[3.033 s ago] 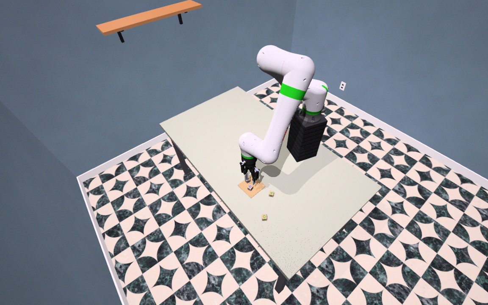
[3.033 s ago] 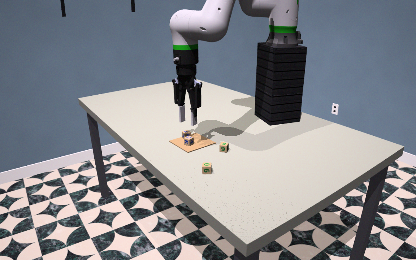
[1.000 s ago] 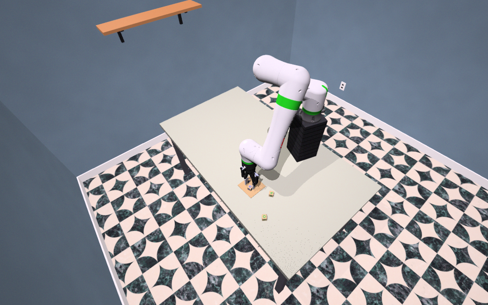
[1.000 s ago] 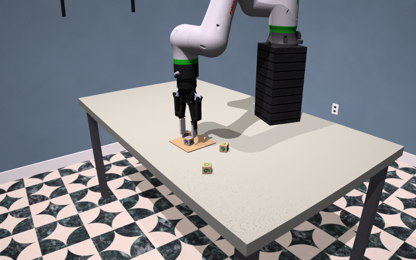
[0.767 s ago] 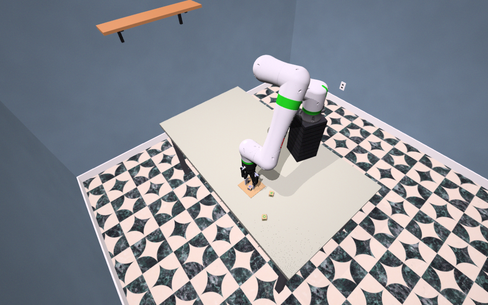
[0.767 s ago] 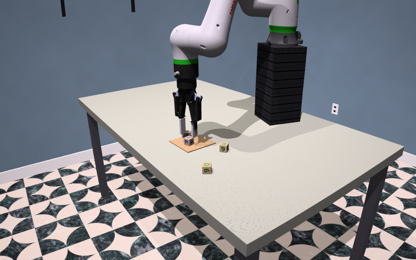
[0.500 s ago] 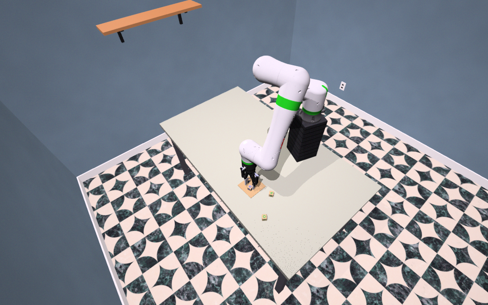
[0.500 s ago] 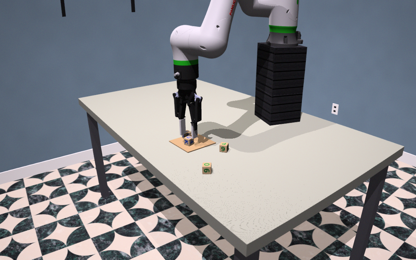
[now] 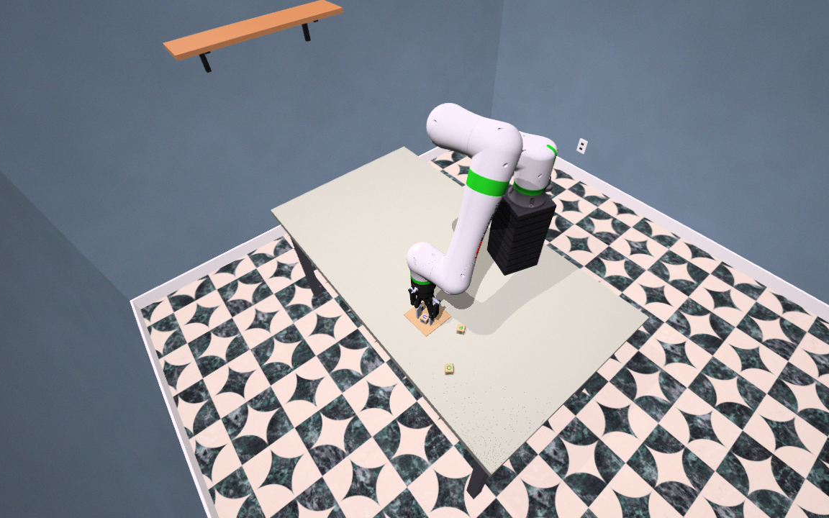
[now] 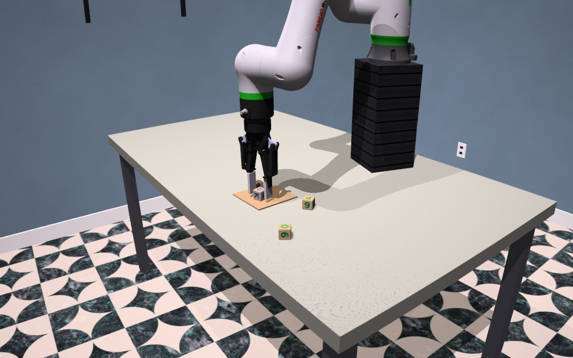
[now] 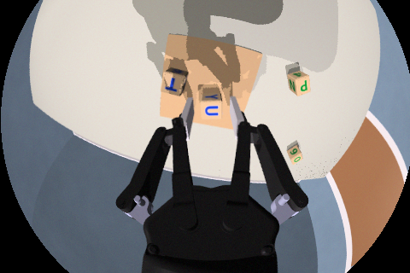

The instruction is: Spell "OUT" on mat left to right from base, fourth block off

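A tan mat [image 9: 431, 330] [image 10: 280, 196] [image 11: 246, 67] lies near the table's front-left edge. Two wooden blocks with blue letters stand on it: the U block [image 10: 258, 193] [image 11: 211, 111] and, close beside it, the T block [image 10: 259, 183] [image 11: 174, 81]. My gripper [image 9: 426, 314] [image 10: 259, 191] [image 11: 211, 104] is down at the mat, partly open, with one finger on each side of the U block; it does not squeeze it. The P block [image 9: 461, 329] [image 10: 308, 203] [image 11: 299, 81] stands on the table just off the mat. The O block [image 9: 449, 367] [image 10: 284, 231] [image 11: 294, 152] stands farther off, near the table's front edge.
The black robot pedestal [image 10: 385, 115] stands on the table behind and to the right of the mat. The table's edge [image 10: 181, 209] runs close past the mat. A wooden shelf [image 9: 251, 29] hangs high on the wall.
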Robot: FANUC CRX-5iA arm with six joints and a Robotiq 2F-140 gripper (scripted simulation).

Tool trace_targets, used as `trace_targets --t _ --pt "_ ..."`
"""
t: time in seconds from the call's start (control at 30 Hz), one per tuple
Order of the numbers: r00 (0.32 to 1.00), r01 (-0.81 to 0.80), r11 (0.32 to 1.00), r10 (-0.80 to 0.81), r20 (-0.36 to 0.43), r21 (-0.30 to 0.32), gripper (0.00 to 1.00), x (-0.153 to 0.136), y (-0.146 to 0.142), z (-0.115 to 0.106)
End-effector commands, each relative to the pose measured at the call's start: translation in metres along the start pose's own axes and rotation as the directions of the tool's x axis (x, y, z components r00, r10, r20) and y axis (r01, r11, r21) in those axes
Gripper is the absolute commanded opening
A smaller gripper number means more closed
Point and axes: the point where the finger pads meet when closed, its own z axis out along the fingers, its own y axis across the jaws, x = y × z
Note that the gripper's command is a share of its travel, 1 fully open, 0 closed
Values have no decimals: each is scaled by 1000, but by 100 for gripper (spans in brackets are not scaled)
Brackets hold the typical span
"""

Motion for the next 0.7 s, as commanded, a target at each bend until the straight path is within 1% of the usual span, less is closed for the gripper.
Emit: trace_targets --t 0.0,0.53,0.57,0.67 --pt "1000 0 1000 0 0 0 37 0 0 5" --pt "1000 0 1000 0 0 0 37 0 0 9" --pt "1000 0 1000 0 0 0 28 0 0 9" --pt "1000 0 1000 0 0 0 28 0 0 9"
